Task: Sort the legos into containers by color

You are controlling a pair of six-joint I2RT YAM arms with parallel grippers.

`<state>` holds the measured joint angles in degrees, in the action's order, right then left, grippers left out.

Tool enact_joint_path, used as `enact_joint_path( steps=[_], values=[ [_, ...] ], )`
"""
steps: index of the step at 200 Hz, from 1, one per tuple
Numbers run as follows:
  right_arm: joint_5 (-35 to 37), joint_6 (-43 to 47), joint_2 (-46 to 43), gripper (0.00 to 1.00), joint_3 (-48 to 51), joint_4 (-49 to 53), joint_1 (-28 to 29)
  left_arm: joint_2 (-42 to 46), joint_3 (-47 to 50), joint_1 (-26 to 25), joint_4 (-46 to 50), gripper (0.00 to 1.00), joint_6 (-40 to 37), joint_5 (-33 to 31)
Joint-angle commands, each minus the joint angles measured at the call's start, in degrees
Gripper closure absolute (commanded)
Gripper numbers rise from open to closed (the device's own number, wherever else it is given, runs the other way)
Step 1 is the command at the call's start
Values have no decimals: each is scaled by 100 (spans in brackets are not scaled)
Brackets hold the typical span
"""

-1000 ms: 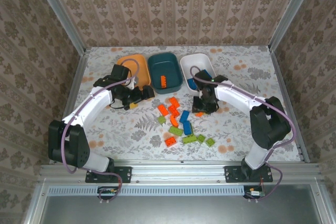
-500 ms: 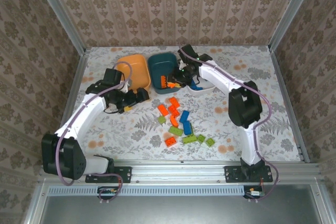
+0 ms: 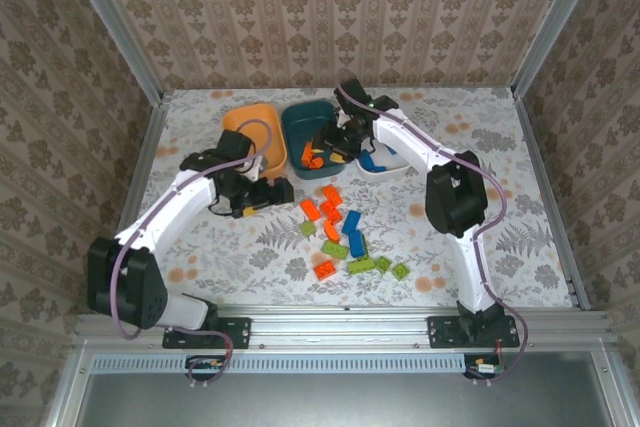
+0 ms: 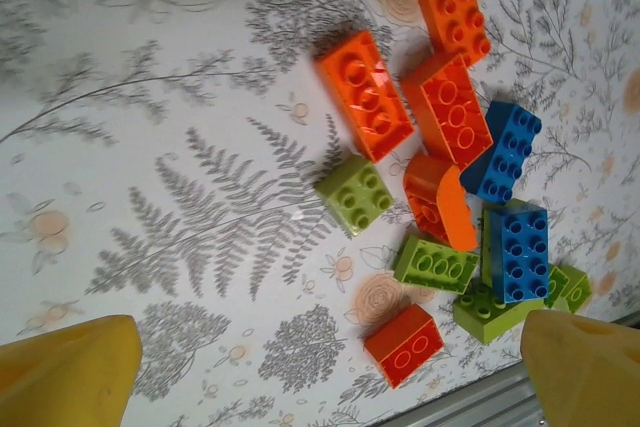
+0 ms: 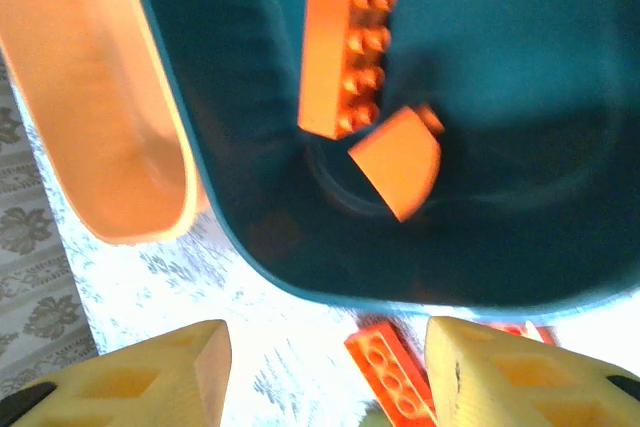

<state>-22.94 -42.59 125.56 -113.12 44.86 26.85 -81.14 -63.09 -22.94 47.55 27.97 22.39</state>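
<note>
Teal bowl (image 5: 500,247), glossy with rounded corners, holds a long orange brick (image 5: 340,52) lying studs sideways. A curved orange piece (image 5: 395,162), blurred, is just beside it. Orange bowl (image 5: 90,97) sits beside the teal one, and white bowl (image 3: 388,168) holds blue bricks (image 3: 371,159). Right gripper (image 5: 325,347) is over the teal bowl's near rim, fingers spread, gripping nothing. The loose pile (image 4: 440,127) of orange, blue and lime studded bricks lies on the leaf-print table (image 4: 200,197). Left gripper (image 4: 325,377) is beside the pile, fingers wide apart.
</note>
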Motion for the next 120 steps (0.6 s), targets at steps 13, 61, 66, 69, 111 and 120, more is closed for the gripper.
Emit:
enact_joint_path(
  steps=[13,61,66,69,111,120],
  values=[
    [421,409,-1276,46,1106,439,-66,-590,-444,-479,35,2,-215,-104],
    [793,994,-2400,47,3016,824,58,-1206,-782,-738,-47,5,-144,20],
    [798,1038,-2480,47,3172,814,100,-1239,-799,-734,-69,5,-102,47],
    [804,1059,-2524,47,3278,812,123,-1254,-805,-727,-89,5,-70,61],
    [989,1184,-2684,46,3846,820,611,-1294,-775,-525,-338,5,199,309],
    [1074,1230,-2621,46,3816,887,737,-1284,-783,-495,-313,5,200,311]
  ],
)
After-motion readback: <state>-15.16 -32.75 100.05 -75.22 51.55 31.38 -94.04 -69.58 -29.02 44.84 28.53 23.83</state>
